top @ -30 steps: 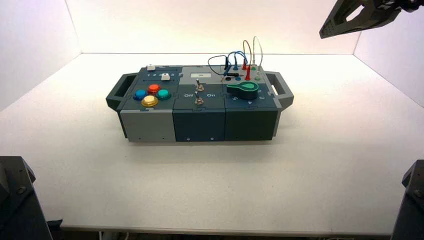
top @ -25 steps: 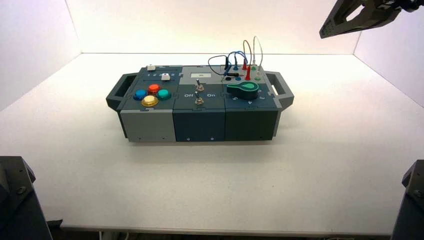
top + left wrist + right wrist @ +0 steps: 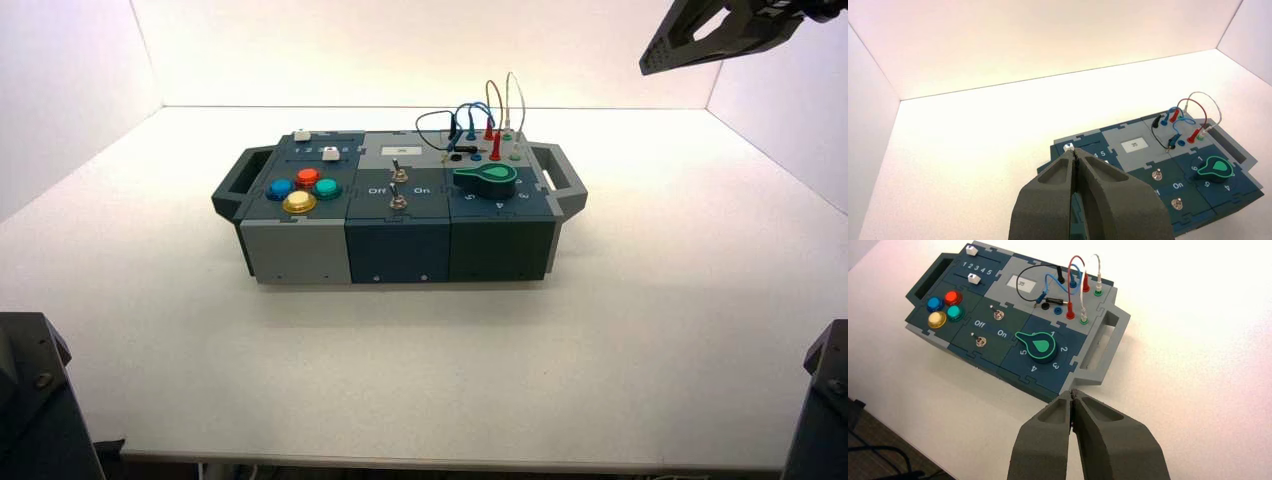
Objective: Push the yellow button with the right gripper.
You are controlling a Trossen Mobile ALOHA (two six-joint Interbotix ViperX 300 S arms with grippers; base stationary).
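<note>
The yellow button [image 3: 937, 319] sits untouched on the box's [image 3: 1013, 370] far left end, well away from the right end effector [image 3: 1072, 396], whose fingers are pressed together. Nothing has moved in the last half-second; the approach hasn't begun. The left end effector [image 3: 1075, 156], also pressed together, waits.

"Off" and "On" by the toggle switches [image 3: 988, 328]; "1 2 3 4 5" by the white sliders [image 3: 972, 264].

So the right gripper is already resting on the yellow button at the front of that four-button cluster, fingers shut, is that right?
Not resting on it. The right gripper, fingers shut, is held in the air well away from the yellow button, which is untouched at the front of the cluster; the high view shows that arm up at the far right, clear of the box.
</note>
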